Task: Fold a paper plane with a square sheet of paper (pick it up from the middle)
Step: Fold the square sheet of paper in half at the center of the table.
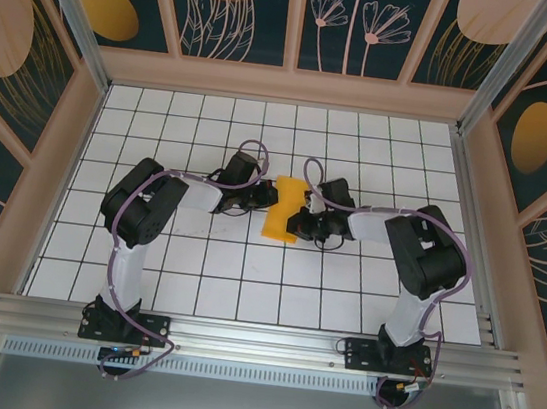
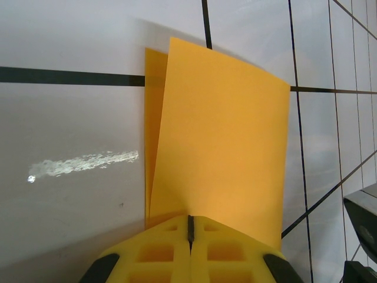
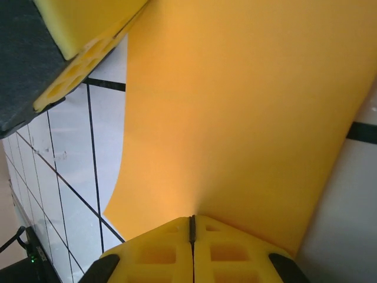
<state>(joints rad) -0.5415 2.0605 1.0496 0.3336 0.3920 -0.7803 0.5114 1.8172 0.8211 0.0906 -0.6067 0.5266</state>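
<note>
The left pincer (image 2: 189, 225) and the right pincer (image 3: 191, 225) are each pinching the paper (image 1: 284, 209) mid-frame, keeping it folded over, maybe to press the fold.

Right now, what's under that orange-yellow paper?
The folded orange-yellow paper sheet shows its own lower layer peeking out beneath, then the white gridded table. The tiles directly underneath are covered.

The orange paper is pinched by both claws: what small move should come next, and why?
Probably keep the square sheet of paper on the table: the left claw and right claw each pinch an edge, and it curves, loosely doubled; a crease needs support.
</note>
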